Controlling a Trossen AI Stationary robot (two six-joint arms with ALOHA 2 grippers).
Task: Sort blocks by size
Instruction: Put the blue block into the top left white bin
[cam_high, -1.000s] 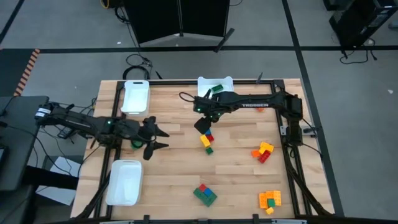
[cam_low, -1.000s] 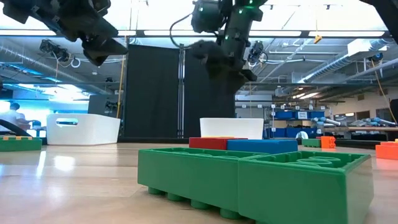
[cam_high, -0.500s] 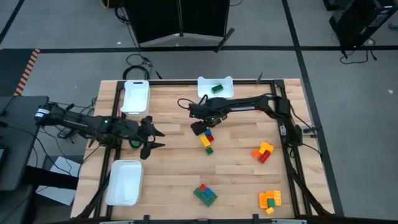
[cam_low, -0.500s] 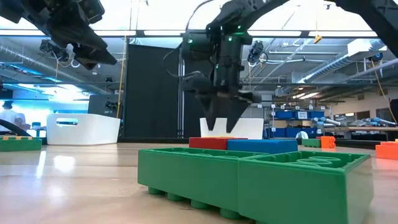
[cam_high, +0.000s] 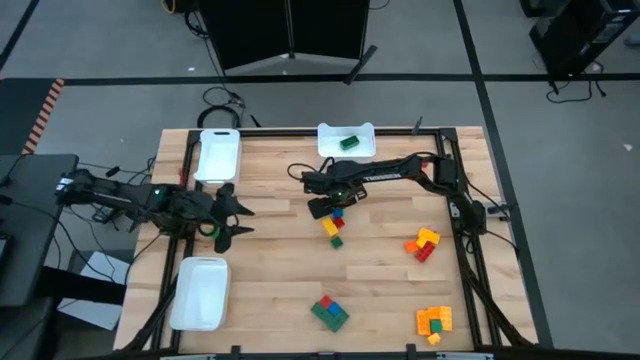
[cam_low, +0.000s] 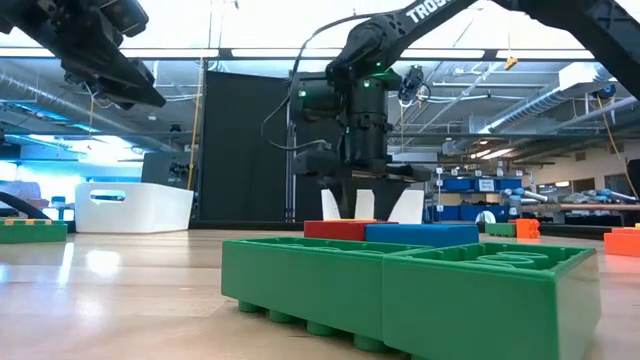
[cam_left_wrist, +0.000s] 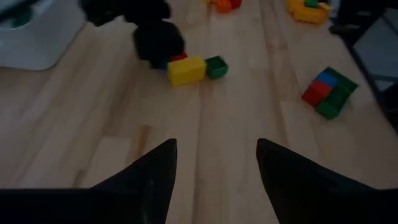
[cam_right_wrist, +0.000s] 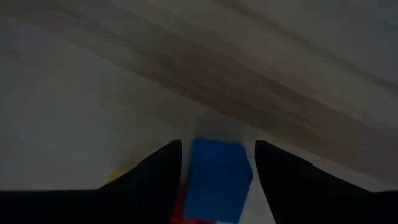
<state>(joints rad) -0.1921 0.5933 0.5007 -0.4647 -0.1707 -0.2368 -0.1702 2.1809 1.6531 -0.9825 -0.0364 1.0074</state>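
Presently, at the left of the high view, the left gripper (cam_high: 228, 212) is seen raised over the table's left edge, its jaws parted and nothing held between them. A white tray (cam_high: 200, 292) is noted at lower left, a second tray (cam_high: 218, 156) at upper left, and a third tray (cam_high: 346, 143) at top centre with a green block (cam_high: 348, 142) inside it. In the middle of the frame, the right gripper (cam_high: 322, 208) is lowered onto a small cluster of red, blue, yellow and green blocks (cam_high: 332, 227). In the right wrist view its fingers (cam_right_wrist: 155, 177) are seen spread to either side of a blue block (cam_right_wrist: 214, 180); contact appears not yet made, though blur prevents certainty. A green, red and blue cluster (cam_high: 328, 312) lies at lower centre. Orange, yellow and red clusters (cam_high: 423, 245) (cam_high: 434, 322) lie at lower right.
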